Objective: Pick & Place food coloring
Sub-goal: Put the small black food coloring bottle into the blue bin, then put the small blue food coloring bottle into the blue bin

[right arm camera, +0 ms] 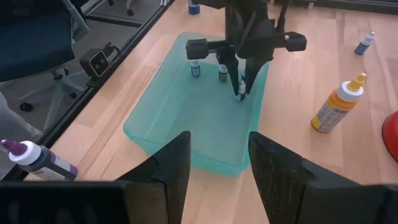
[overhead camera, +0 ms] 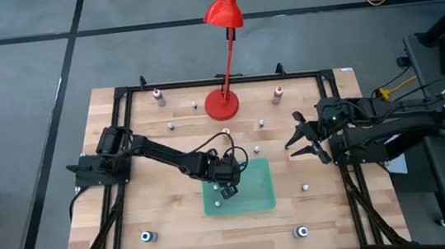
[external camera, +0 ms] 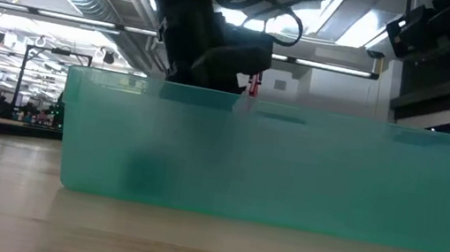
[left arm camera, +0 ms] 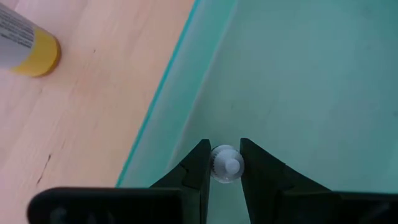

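Now the left gripper [left arm camera: 225, 167] hangs inside the translucent green plastic tray [overhead camera: 259, 195], at about 11 o'clock of its floor, close to the smooth side wall. Its two dark pointed fingers [left arm camera: 198, 168] are narrow and pinch a tiny bottle of food coloring with a round whitish cap [left arm camera: 225, 164], held upright. Two more small dark bottles [right arm camera: 222, 74] stand in the tray just beside it. On the light wooden table [overhead camera: 165, 205], a rounded orange-yellow bottle with a white label [right arm camera: 336, 104] stands near the tray at 12 o'clock. The right gripper [overhead camera: 305, 139] waits at about 3 o'clock of the table, its fingers spread half apart and holding nothing. A tall glossy red desk lamp [overhead camera: 223, 50] stands at 12 o'clock.
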Motion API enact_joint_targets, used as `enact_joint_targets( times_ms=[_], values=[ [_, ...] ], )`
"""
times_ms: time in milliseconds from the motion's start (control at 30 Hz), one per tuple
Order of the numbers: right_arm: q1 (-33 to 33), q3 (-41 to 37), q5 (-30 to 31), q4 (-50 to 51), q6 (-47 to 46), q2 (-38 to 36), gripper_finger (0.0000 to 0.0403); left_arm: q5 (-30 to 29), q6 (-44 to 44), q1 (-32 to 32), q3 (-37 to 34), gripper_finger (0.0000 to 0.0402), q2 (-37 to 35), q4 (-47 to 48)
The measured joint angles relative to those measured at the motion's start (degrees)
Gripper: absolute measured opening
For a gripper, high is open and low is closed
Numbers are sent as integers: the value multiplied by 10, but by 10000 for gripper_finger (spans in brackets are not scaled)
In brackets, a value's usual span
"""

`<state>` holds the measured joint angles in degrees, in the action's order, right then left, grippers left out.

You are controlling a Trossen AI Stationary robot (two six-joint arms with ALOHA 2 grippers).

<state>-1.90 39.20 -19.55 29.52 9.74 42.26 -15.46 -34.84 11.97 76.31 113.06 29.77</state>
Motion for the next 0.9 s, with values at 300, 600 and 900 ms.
enact_joint_targets(
  times_ms=[300, 600, 900],
  values=[
    [0, 0, 4, 0, 0, 0, 163, 1, -20, -1, 0, 100, 0, 5],
    [0, 0, 4, 0, 0, 0, 163, -2, -16, -1, 16, 139, -3, 17],
    [0, 0, 4, 3, 13, 0, 163, -40, -19, 0, 117, 150, -26, 181]
  ],
)
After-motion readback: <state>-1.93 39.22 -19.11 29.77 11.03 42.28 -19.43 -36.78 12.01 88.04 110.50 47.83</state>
